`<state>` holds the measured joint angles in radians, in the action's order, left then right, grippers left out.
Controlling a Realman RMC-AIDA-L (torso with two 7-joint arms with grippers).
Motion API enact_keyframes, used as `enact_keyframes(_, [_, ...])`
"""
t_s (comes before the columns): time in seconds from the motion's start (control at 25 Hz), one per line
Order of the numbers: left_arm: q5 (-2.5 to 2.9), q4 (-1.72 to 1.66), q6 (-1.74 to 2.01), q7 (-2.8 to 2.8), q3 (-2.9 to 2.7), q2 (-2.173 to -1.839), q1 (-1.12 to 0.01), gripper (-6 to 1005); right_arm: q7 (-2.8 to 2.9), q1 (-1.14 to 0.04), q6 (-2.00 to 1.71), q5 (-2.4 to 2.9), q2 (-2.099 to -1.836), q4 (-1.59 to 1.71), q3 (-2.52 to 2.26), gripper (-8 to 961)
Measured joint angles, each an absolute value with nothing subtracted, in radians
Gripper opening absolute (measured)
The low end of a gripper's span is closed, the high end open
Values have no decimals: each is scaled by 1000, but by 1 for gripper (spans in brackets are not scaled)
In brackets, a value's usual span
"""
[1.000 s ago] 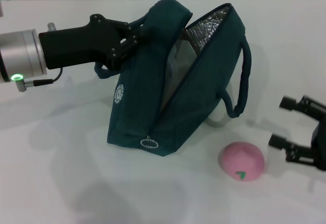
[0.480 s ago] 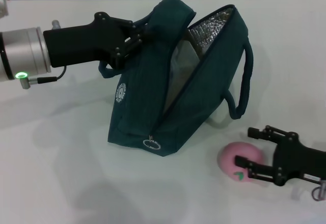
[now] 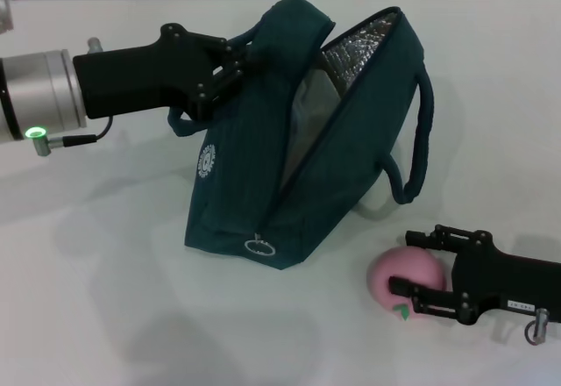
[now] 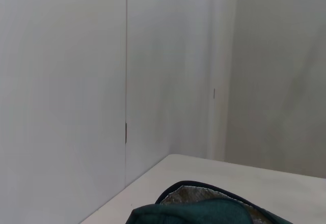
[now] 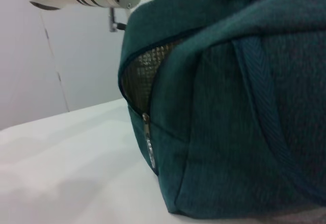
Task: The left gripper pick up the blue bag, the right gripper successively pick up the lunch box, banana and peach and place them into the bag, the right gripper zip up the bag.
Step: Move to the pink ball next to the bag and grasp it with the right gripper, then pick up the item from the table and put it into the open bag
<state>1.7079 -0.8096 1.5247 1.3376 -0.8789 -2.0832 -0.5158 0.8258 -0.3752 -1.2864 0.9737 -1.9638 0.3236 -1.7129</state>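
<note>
The blue bag (image 3: pixel 254 175) stands unzipped on the white table, silver lining showing at its mouth. My left gripper (image 3: pixel 230 63) is shut on the bag's near flap by a handle and holds it up. The pink peach (image 3: pixel 405 274) lies on the table in front of the bag's right side. My right gripper (image 3: pixel 405 265) is open, with one finger on each side of the peach. The clear lunch box shows inside the bag; the banana does not show. The right wrist view shows the bag (image 5: pixel 229 122) close up with its zipper pull (image 5: pixel 146 128).
The zipper's metal ring (image 3: pixel 257 246) hangs at the bag's near end. One rope handle (image 3: pixel 419 132) loops out on the bag's right. A white wall and the table's far edge fill the left wrist view above the bag's rim (image 4: pixel 204 210).
My right gripper came in from the right and slid its open fingers around the peach, which shifted slightly left. The left gripper and the bag stayed almost still.
</note>
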Motion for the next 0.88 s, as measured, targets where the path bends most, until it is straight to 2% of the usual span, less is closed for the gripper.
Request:
enact_keyframes(0.4, [1705,-810,1526,1338,-878,-2083,-514,36,842,-366,-1349,973,-1947,324,-1686,595])
enact_keyframes(0.64, [1698,-810,1532,1338,-879,-2083,-513,36,836,-362,-1509,976,-1929,324,-1621,395])
enact_keyframes(0.72, [1698,-811,1532,1338,-879,-2083,-513,36,831,-375,-1600,974,-1916,324,-1616,295])
enact_keyframes(0.8, [1697,-811,1532,1338,-878,-2083,-514,36,827,-387,-1692,971,-1910,331,-1596,281])
enact_keyframes(0.88, [1695,-811,1533,1334,-877,-2083,-514,36,824,-392,-1747,969,-1919,353,-1534,268])
